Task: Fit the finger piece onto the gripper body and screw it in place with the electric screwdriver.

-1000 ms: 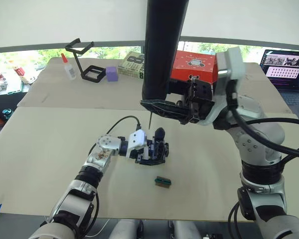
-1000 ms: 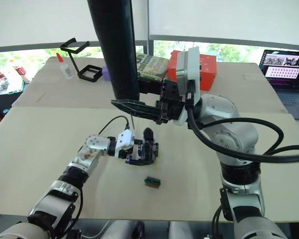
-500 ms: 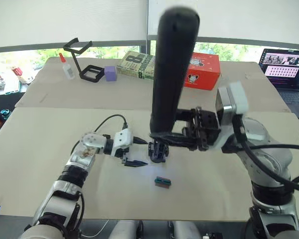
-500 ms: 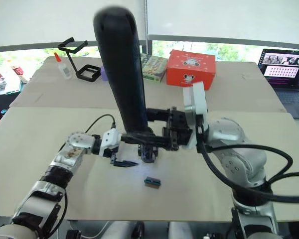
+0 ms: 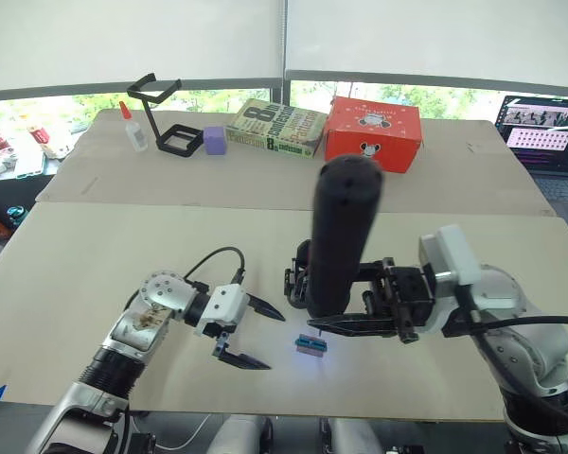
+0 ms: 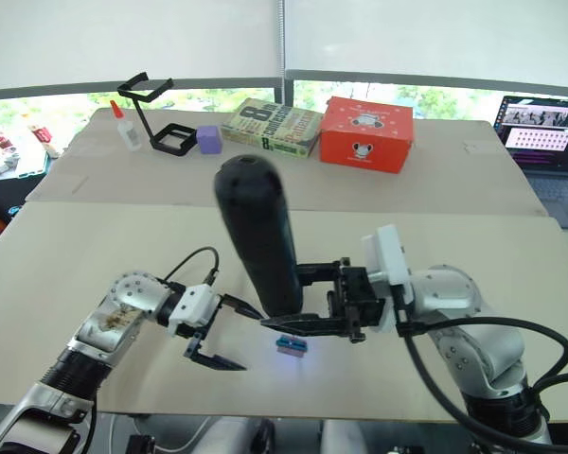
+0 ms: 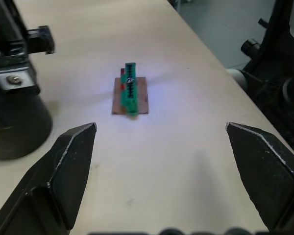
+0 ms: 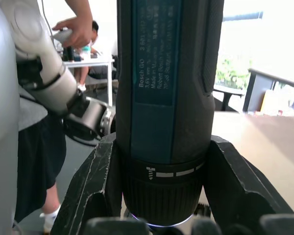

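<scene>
My right gripper (image 5: pixel 339 305) is shut on the electric screwdriver (image 5: pixel 344 236), a thick black cylinder held upright with its working end down, still well above the table. In the right wrist view its body (image 8: pixel 169 98) sits clamped between both fingers (image 8: pixel 95 188). The gripper body (image 5: pixel 296 280) stands on the table just behind the screwdriver, mostly hidden by it. The finger piece is hidden. My left gripper (image 5: pixel 252 334) hovers open and holding nothing, left of the screwdriver and apart from the gripper body; its fingers (image 7: pixel 71 161) spread wide in the left wrist view.
A small green-and-black block (image 5: pixel 310 344) lies on the table below the screwdriver's tip, lit bluish, also seen ahead of my left gripper (image 7: pixel 130 90). At the back stand a red box (image 5: pixel 373 132), a book (image 5: pixel 275 121), a purple cube (image 5: pixel 213 140), a black stand (image 5: pixel 166 118) and a glue bottle (image 5: pixel 133 128). A laptop (image 5: pixel 547 128) sits far right.
My left gripper let go of the gripper body, opened and drew back toward me. My right arm brought the screwdriver down and nearer, toward the green block.
</scene>
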Motion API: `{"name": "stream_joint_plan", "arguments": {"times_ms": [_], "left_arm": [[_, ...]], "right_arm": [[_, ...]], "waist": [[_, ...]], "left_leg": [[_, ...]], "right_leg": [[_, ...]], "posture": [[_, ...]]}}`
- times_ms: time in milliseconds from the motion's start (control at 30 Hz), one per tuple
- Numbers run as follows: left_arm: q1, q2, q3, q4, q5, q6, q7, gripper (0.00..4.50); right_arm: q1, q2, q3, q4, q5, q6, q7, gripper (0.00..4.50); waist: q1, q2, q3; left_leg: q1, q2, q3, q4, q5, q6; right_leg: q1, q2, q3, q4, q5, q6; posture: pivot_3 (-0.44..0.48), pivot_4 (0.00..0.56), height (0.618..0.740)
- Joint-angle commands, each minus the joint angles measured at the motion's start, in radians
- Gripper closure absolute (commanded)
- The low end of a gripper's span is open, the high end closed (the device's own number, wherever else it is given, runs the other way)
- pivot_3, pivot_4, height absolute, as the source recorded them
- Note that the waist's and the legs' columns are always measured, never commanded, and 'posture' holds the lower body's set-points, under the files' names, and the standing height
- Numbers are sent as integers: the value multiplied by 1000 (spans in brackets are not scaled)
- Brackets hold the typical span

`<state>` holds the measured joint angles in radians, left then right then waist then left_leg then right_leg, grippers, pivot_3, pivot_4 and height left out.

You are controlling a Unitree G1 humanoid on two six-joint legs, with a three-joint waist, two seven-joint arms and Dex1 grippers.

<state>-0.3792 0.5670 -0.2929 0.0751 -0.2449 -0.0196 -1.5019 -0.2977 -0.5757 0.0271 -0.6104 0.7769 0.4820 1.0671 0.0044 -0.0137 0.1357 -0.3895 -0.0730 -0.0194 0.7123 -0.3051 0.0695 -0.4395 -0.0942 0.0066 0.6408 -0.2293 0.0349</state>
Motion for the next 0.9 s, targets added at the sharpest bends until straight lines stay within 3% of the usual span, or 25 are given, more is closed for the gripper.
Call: {"name": "stream_joint_plan", "arguments": {"times_ms": [33, 333, 900], "left_arm": [[-12, -51, -20, 4, 27, 6, 80, 0], [-16, -77, -58, 63, 72, -65, 105, 0], [-33, -100, -59, 79, 65, -71, 96, 0]], "right_arm": [[1, 28, 42, -47, -55, -52, -43, 2589], [48, 63, 112, -41, -159, -120, -76, 2589], [98, 78, 108, 31, -191, -170, -78, 2589]], "waist": [[4, 0, 0], [8, 0, 0], [8, 0, 0]], "left_leg": [[0, 0, 0, 0, 0, 0], [0, 0, 0, 0, 0, -1], [0, 0, 0, 0, 0, -1]], "right_leg": [[0, 0, 0, 0, 0, 0], [0, 2, -2, 0, 0, 0], [0, 3, -4, 0, 0, 0]], "posture": [[0, 150, 740], [0, 150, 740], [0, 150, 740]]}}
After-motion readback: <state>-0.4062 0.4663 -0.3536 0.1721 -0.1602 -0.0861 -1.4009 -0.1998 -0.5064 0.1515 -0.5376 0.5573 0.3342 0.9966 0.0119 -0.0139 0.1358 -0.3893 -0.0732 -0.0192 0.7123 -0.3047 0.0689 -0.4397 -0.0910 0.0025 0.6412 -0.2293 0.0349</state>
